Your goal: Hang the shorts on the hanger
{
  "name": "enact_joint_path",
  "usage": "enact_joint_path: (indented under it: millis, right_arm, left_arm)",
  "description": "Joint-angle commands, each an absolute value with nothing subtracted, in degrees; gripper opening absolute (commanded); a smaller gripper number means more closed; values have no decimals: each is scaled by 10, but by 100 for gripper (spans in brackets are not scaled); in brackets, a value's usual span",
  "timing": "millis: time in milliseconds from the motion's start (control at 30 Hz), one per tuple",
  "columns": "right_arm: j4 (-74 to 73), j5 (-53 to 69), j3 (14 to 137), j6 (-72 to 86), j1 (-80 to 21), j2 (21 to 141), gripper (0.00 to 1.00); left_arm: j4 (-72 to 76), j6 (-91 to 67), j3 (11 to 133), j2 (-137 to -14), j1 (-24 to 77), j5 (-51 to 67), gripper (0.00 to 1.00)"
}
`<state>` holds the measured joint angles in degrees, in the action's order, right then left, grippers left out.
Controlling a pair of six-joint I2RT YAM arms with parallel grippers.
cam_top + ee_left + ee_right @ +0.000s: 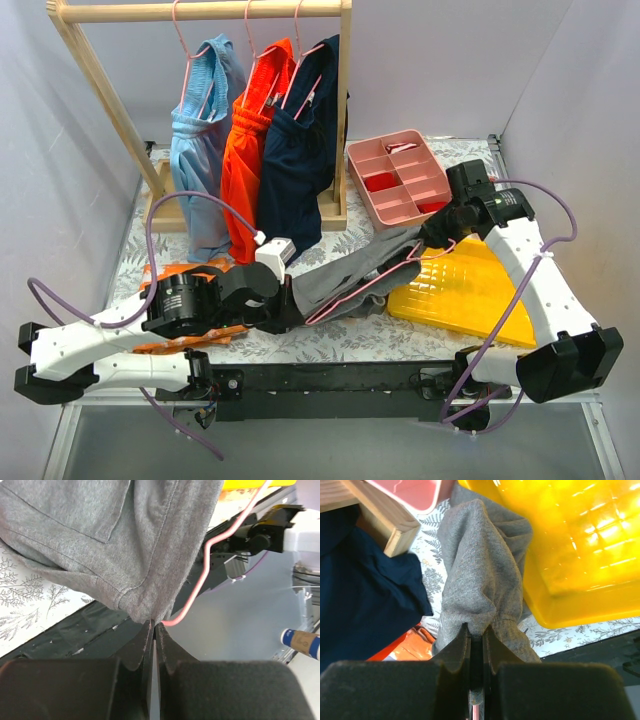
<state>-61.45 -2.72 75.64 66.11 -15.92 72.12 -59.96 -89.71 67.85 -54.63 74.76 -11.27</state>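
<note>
Ana: So, where are the shorts (365,268)?
Ben: Over the desk (330,345), stretched long between the two arms, just beside the yellow tray (470,295).
Ana: What does the left tool (292,305) do?
Ben: Its jaws are squeezed tight on one end of the grey cloth.
Ana: And the right tool (425,250)?
Ben: It pinches the other end, all bunched up.
Ana: Where is the hanger (352,296)?
Ben: Its pink wire runs along the low edge of the shorts. One bent bit ends right by the left tool's tips.
</note>
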Motion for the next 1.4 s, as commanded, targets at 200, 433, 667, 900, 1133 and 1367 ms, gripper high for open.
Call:
enact_joint_path:
  millis: [200, 433, 667, 900, 1133, 1367]
  right_arm:
    - [-598, -227, 822, 710, -165, 743, 1]
    - [-635, -268, 897, 734, -231, 780, 1]
    - [-671, -305, 953, 763, -291, 791, 1]
    - [-647, -304, 940, 735, -300, 790, 1]
    - [-449, -283, 777, 682, -309, 674, 1]
    - [-543, -361, 860, 700, -304, 723, 1]
  left_arm:
    - [-658, -881, 722, -512, 753, -19, 0]
    - [-591, -848, 764, -565, 751, -15, 0]
    - [-535, -781, 790, -620, 643, 44, 0]
    - [-492, -744, 788, -664, 532, 159, 0]
    - [-396, -771, 722, -686, 468, 243, 0]
    - [-403, -791, 776, -685, 465, 246, 0]
